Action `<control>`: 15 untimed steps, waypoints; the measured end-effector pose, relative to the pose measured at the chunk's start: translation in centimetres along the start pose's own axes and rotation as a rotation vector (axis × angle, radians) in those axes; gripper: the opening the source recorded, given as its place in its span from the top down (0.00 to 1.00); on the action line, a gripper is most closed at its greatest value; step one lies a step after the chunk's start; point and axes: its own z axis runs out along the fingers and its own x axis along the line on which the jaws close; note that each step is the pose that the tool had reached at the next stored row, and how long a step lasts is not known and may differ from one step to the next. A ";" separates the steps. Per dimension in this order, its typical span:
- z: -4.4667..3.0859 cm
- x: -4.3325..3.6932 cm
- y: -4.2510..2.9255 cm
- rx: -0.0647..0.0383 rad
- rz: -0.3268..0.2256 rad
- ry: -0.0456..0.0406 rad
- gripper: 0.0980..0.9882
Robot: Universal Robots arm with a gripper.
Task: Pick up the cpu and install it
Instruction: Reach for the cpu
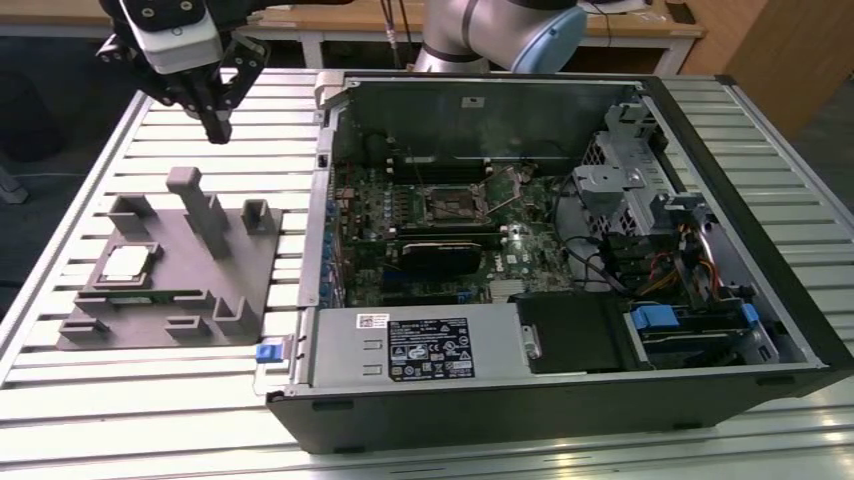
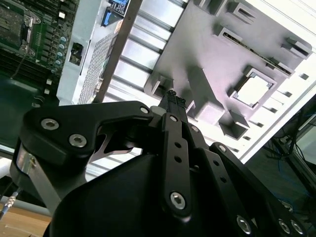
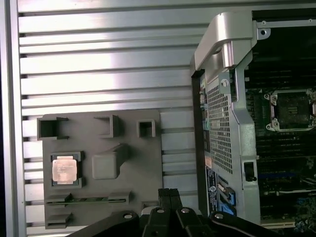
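The cpu [image 1: 124, 263], a small square chip with a pale metal top, lies flat in a recess of the grey fixture [image 1: 174, 310] on the exterior view's left. It also shows as the pale cpu [image 3: 64, 170] in the first wrist view and the bright cpu [image 2: 254, 90] in the second. My gripper [image 1: 214, 128] hangs above the slatted table, behind the fixture and well clear of the chip. Its black fingers [image 2: 171, 98] are shut together with nothing between them. The motherboard's empty socket [image 1: 451, 203] sits inside the open computer case [image 1: 747, 200].
Upright posts [image 1: 200, 205] rise from the fixture between my gripper and the chip. A thin green memory strip [image 3: 89, 199] lies in a fixture slot. A white-labelled silver-grey box [image 1: 420, 345] fills the case's front. The case wall [image 3: 224, 98] stands beside the fixture.
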 end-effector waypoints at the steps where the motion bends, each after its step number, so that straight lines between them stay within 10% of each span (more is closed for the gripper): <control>1: 0.01 0.10 -0.01 0.000 0.000 0.0002 0.98; 15: 0.15 1.44 -0.12 0.000 0.000 0.0023 0.98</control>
